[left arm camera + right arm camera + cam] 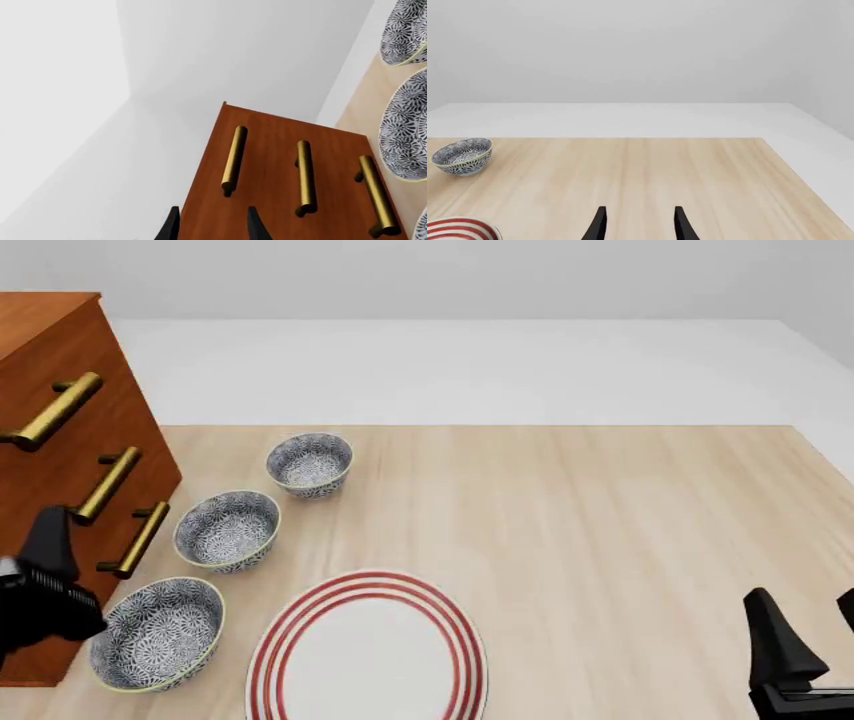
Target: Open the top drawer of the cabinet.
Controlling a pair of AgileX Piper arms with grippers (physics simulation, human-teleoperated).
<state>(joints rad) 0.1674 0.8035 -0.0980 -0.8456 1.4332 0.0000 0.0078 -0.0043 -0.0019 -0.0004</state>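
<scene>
Approach step: left tool (210,225) open, empty, facing cabinet (54,340) at frame left; top drawer (47,380) shut. Next: line up on its brass handle (54,410), close, pull. Right tool (637,225) open, idle.

You face pale wood-grain surface (601,530); beyond it, plain white floor (467,370) meets blank grey-white wall (467,280), light even.
</scene>
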